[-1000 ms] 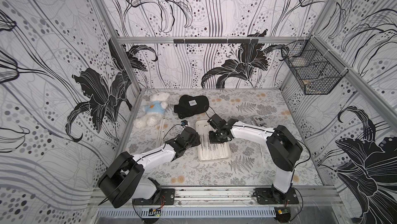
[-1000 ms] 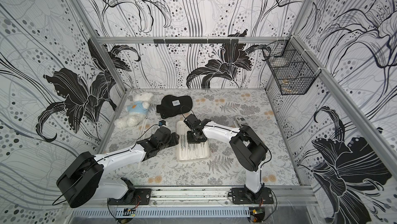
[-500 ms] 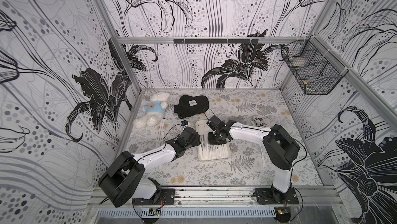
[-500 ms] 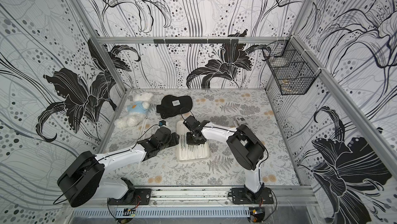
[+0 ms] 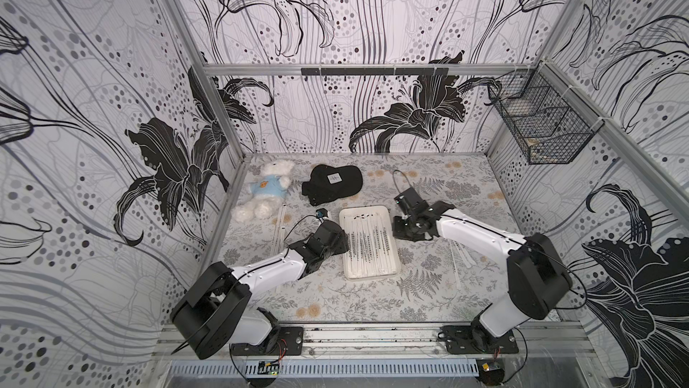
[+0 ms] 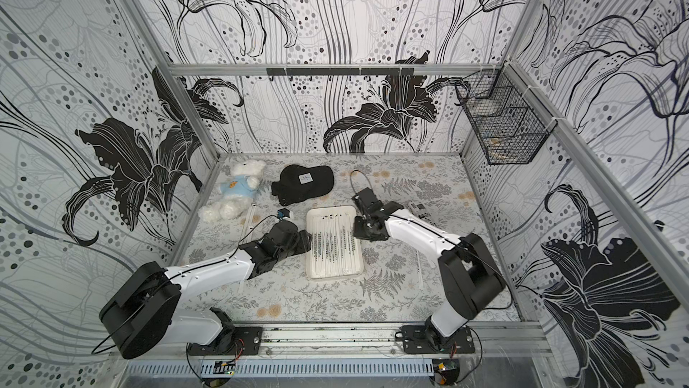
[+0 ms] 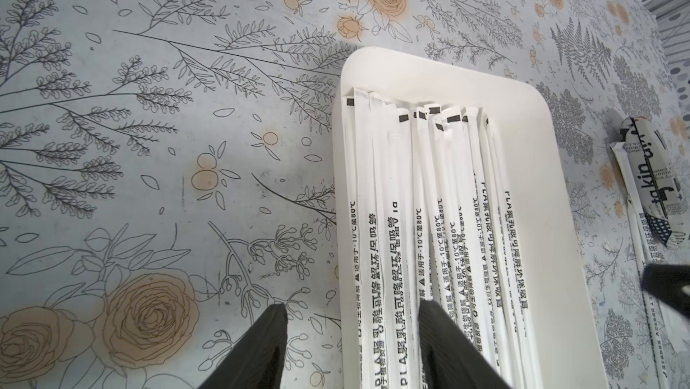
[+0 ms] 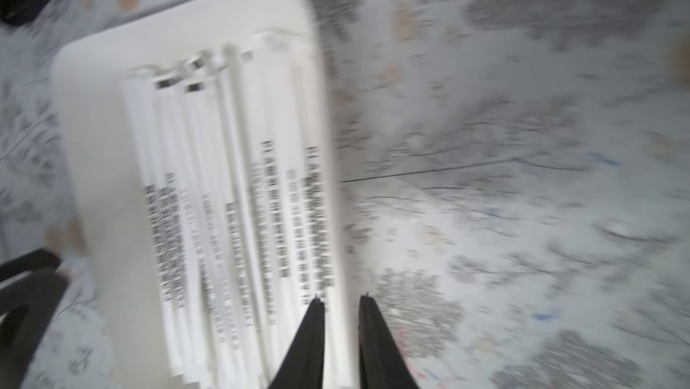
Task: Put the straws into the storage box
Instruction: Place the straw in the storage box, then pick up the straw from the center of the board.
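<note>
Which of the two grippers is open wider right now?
The left gripper, at the storage box's long side: its jaws gape wide apart, while the right gripper at the opposite side shows only a narrow gap.

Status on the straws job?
Left jaws open astride storage box rim; right jaws barely open, empty. Many straws boxed, strays on table. Nothing blocking.

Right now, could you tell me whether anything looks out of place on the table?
Yes: a few straws lie loose on the table right of the storage box, and others near the teddy bear.
</note>
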`<state>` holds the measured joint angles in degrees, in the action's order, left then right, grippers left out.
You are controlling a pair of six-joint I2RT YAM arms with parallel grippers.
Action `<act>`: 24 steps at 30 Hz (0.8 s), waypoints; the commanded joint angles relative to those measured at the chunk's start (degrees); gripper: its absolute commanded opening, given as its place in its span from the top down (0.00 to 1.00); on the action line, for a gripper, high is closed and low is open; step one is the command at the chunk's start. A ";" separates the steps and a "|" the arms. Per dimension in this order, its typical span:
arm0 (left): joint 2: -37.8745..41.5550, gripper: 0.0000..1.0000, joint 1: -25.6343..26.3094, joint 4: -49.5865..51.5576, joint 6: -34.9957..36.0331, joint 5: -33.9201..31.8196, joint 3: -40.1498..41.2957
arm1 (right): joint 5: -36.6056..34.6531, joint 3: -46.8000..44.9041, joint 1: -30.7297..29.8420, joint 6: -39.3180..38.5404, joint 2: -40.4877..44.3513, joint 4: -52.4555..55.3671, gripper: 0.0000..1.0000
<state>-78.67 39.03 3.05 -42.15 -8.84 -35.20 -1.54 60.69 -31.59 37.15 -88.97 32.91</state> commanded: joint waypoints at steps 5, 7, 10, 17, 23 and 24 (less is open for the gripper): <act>-1.44 0.36 4.05 -0.22 2.34 -2.41 -4.17 | -7.61 -10.41 14.34 -6.17 7.07 5.12 0.71; -2.81 0.35 5.01 0.40 2.34 -2.48 -5.15 | -8.56 -12.26 16.53 -6.21 7.66 3.53 0.69; -4.57 0.32 6.01 1.48 2.49 -2.72 -6.43 | -8.36 -13.56 18.21 -6.20 6.63 1.69 0.68; -4.10 0.31 6.26 1.80 2.76 -3.20 -6.70 | -9.85 -15.23 19.53 -6.73 4.03 -0.83 0.66; -4.32 0.31 6.26 1.38 2.77 -2.85 -6.75 | -9.42 -16.71 21.06 -7.83 1.98 -2.91 0.67; -4.36 0.31 6.24 1.38 2.78 -2.85 -6.72 | -8.98 -17.06 21.07 -7.94 1.72 -3.41 0.69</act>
<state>-83.20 45.12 4.82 -40.18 -10.79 -40.60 -10.13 45.12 -11.07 30.46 -86.11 30.63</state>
